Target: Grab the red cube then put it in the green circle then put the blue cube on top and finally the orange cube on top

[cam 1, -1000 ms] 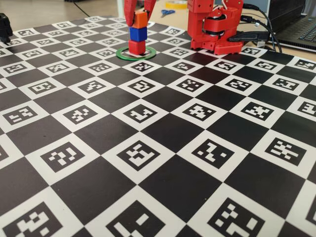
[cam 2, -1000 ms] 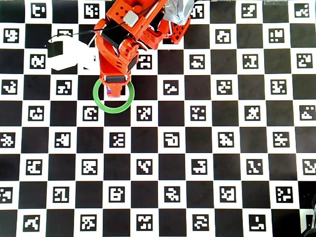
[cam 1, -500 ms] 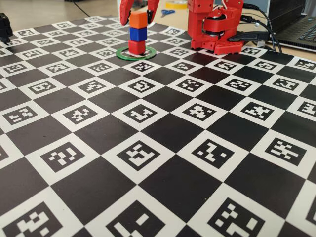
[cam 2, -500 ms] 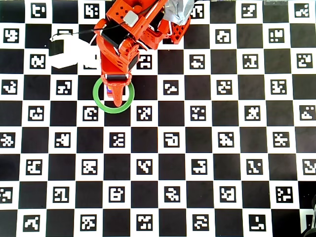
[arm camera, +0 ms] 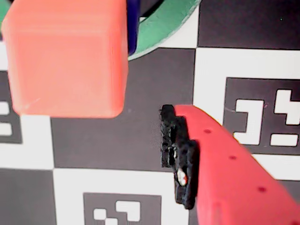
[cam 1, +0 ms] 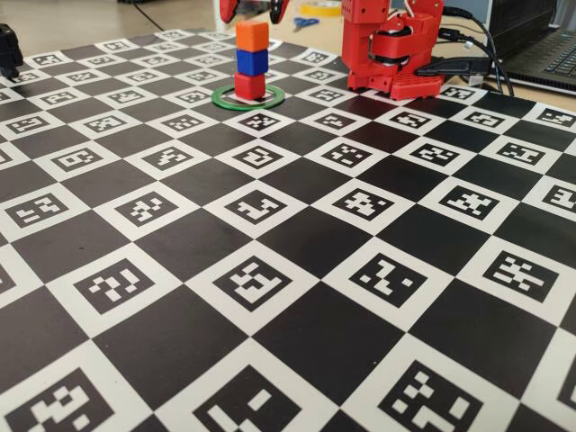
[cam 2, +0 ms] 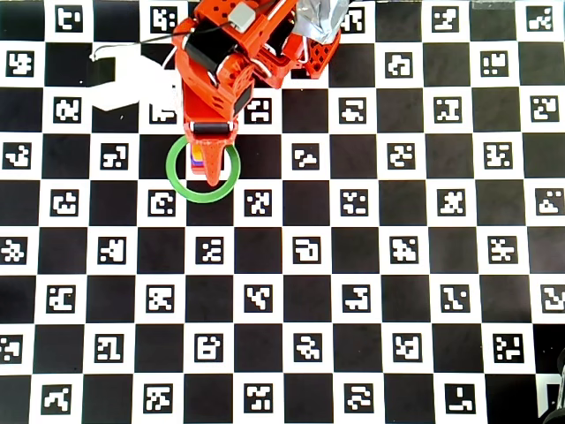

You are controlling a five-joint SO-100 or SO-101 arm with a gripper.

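Observation:
In the fixed view the red cube [cam 1: 249, 85] stands inside the green circle [cam 1: 273, 99]. The blue cube [cam 1: 251, 60] sits on it and the orange cube [cam 1: 252, 36] tops the stack. My gripper [cam 1: 252, 11] hangs just above the stack, its jaws apart and empty. In the wrist view the orange cube [arm camera: 68, 58] fills the upper left, with a sliver of blue cube [arm camera: 133, 28] and green circle [arm camera: 164, 26] behind it. One red finger with a black pad [arm camera: 178, 154] shows, apart from the cube. In the overhead view the gripper [cam 2: 212, 163] covers most of the stack inside the green circle [cam 2: 177, 181].
The red arm base [cam 1: 396, 49] stands at the back right of the checkered marker board [cam 1: 297, 270]. A laptop [cam 1: 549, 45] and cables lie behind it. Blue scissors [cam 1: 306, 22] lie at the back. A white bracket is raised above the board left of the arm.

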